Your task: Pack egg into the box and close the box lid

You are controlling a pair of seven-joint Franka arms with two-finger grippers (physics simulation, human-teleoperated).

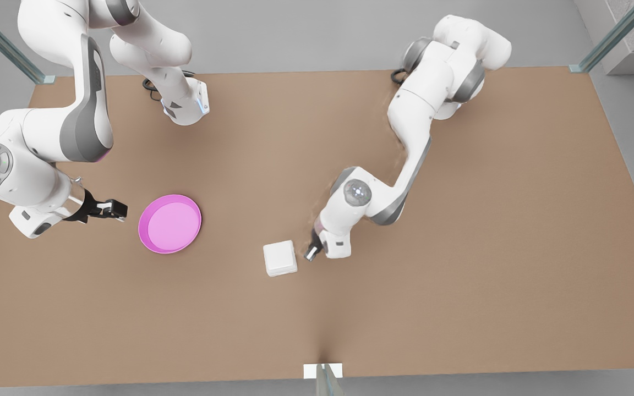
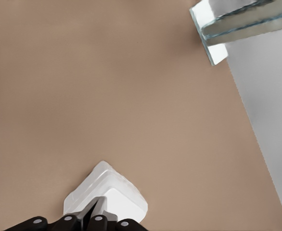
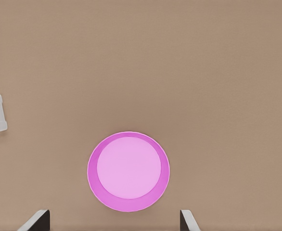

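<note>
Closed white box [image 1: 280,258] sits lid-down, no egg visible. Left gripper [image 1: 312,253] is close beside it, fingers pressed together; a shove could slide the box or reopen the lid. Right gripper [image 1: 114,209], jaws spread, waits beside the pink plate [image 1: 169,223], far from the box.

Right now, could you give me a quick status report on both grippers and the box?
Left gripper shut, beside the box. Right gripper open, waiting beside the pink plate. Box lid closed. Nothing in the way.
</note>
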